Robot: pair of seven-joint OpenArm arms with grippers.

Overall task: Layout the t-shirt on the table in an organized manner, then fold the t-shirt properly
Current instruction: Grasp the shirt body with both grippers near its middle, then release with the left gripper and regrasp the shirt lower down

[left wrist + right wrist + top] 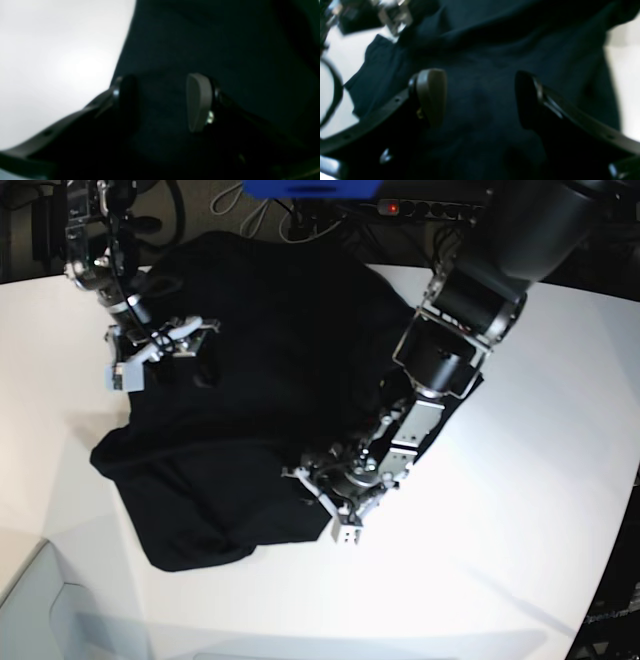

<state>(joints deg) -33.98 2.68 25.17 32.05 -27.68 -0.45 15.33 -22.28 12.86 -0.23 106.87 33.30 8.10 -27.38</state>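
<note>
The black t-shirt (pixel 250 380) lies crumpled in a broad heap on the white table (pixel 520 510), its folds bunched toward the back. My left gripper (pixel 322 502) sits low at the shirt's front right edge. In the left wrist view the left gripper (pixel 162 100) is open, with the dark t-shirt (pixel 212 45) under the gap and the table (pixel 50 62) to the left. My right gripper (pixel 165 352) hovers over the shirt's left part. The right gripper (pixel 480 100) stands wide open well above the t-shirt (pixel 482 62), holding nothing.
Cables, a power strip (pixel 430 208) and a blue object (pixel 310 188) lie behind the table's far edge. The table's curved edge (pixel 40 550) runs at the lower left. Bare white tabletop spreads to the right of the shirt and in front of it.
</note>
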